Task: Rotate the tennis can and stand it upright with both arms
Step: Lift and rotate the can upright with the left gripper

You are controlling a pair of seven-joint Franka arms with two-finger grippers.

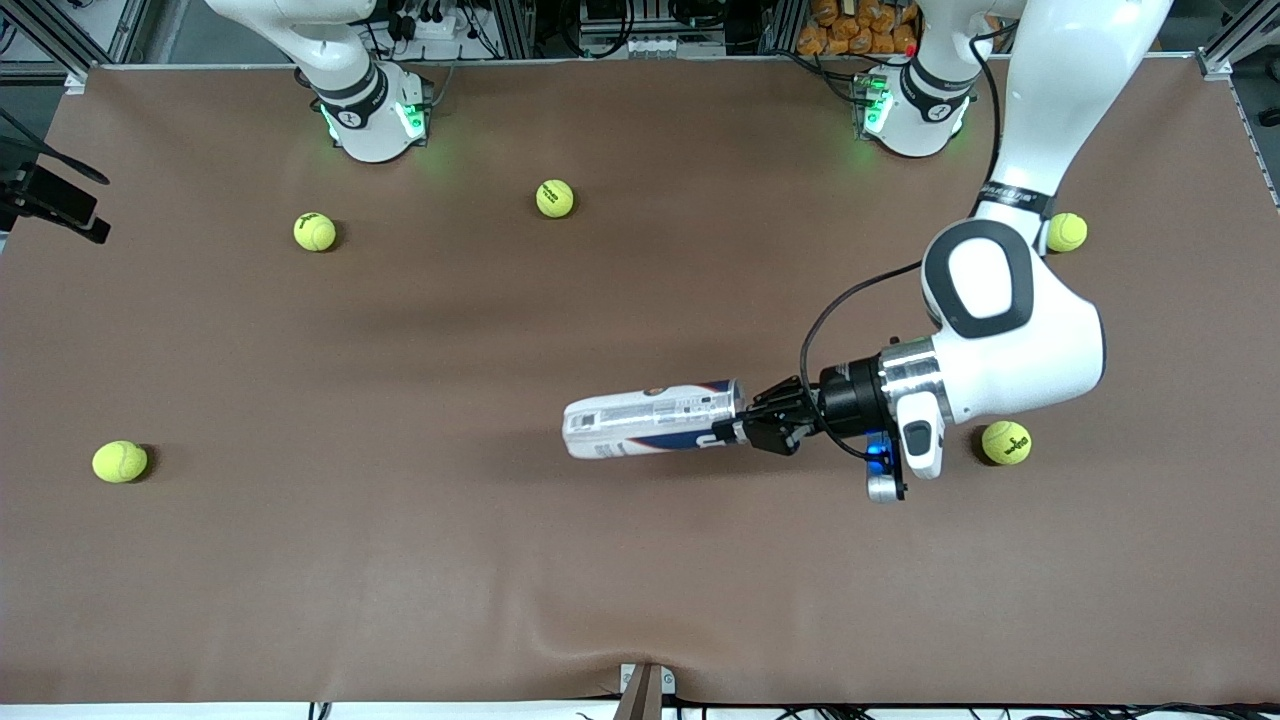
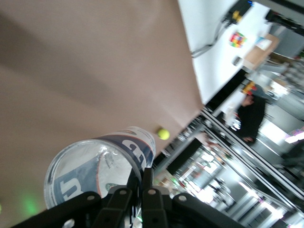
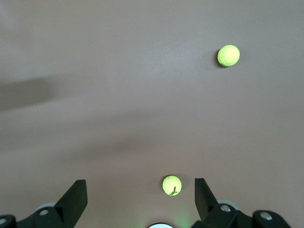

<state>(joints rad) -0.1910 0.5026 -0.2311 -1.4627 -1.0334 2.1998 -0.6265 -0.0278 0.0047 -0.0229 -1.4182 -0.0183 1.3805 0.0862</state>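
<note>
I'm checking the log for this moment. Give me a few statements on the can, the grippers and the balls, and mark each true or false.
1. The tennis can stands upright. False: it lies horizontal.
2. The left gripper is shut on the can's rim. True.
3. The right gripper also holds the can. False: it is open, above bare table with two balls.
4. Five tennis balls show on the table. True.

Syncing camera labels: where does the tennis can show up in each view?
Front view: tennis can lies sideways mid-table, its rim end pinched by the left gripper.
Left wrist view: tennis can fills the foreground, open end toward the camera.
Right wrist view: not in it; only balls under the open right gripper.
Shared landmark: brown table.
</note>
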